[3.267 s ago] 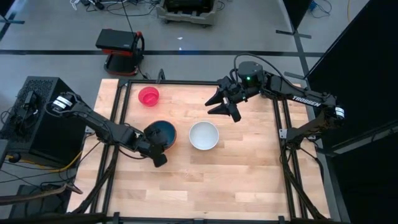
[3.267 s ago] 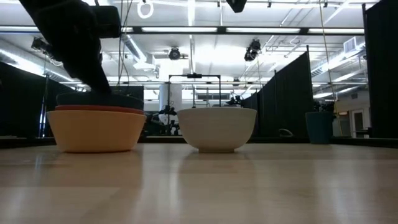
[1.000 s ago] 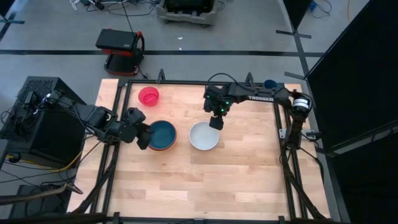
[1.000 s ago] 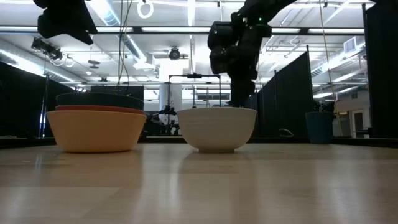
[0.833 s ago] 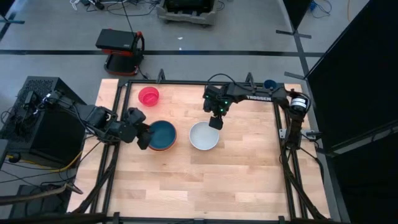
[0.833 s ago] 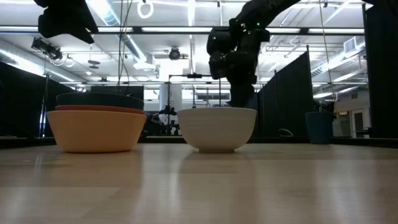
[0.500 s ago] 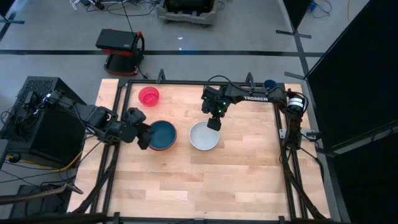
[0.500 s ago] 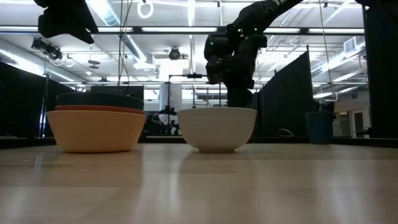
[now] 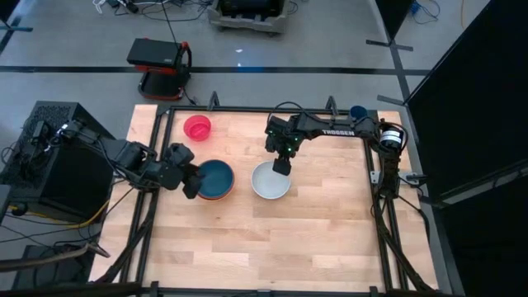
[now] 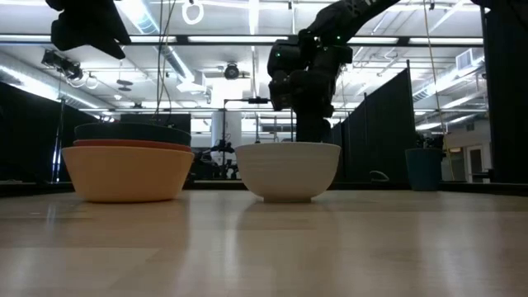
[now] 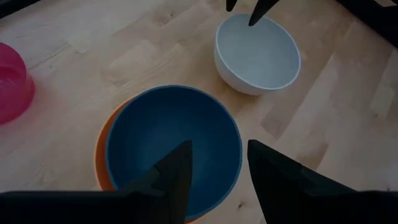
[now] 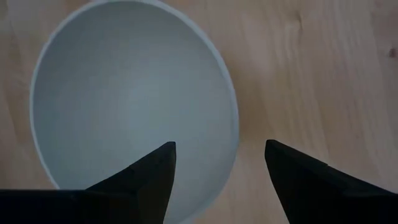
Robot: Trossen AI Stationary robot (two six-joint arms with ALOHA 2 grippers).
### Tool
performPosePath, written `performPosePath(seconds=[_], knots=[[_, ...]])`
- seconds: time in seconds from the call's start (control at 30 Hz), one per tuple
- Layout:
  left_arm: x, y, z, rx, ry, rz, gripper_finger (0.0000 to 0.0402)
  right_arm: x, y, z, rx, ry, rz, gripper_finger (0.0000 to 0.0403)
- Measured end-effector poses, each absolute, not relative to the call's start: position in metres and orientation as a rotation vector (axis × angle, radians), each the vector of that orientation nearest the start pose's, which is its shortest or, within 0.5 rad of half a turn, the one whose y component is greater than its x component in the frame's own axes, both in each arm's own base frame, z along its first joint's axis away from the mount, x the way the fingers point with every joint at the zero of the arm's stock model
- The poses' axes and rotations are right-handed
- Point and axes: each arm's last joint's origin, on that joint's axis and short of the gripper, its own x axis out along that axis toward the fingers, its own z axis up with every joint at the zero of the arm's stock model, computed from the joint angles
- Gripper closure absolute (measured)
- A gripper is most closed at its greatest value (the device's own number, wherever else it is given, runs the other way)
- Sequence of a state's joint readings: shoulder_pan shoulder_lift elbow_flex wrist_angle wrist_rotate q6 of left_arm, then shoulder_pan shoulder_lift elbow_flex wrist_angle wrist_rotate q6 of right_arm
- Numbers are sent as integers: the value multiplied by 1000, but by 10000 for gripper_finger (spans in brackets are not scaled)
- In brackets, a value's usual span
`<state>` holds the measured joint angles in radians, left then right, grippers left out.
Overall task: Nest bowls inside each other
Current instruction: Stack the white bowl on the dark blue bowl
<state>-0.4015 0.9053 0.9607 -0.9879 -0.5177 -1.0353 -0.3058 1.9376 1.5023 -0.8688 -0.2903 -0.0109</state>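
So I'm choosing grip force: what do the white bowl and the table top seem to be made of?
The round pale white bowl looks like matte plastic: one even colour with a soft, dull sheen, though glazed ceramic can't be ruled out. The light wooden table top looks like lightly finished butcher-block wood: visible joined strips and grain.

Teal bowl (image 9: 216, 177) nested; white bowl (image 9: 271, 181) beside, upright.

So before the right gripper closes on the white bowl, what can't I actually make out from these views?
- Right gripper: its fingers straddle the white bowl rim, but how low the tips reach can't be judged from the right wrist view; contact unclear.
- Low view: the bowl's wall hides the fingertips.
- Stack: the high view shows only the teal bowl and a sliver of orange; the red bowl shows only as a band in the low view.
- Pink bowl: cut off by the left wrist view's edge.
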Motion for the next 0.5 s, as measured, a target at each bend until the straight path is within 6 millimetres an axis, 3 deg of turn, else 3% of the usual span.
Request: performPosePath(seconds=[0.23,0.5], knots=[[148,-47,310,-558,679,512,259,373,-107,208,379,1243,-8,199],[148,-47,310,-559,678,511,259,365,-104,189,393,1294,-5,234]])
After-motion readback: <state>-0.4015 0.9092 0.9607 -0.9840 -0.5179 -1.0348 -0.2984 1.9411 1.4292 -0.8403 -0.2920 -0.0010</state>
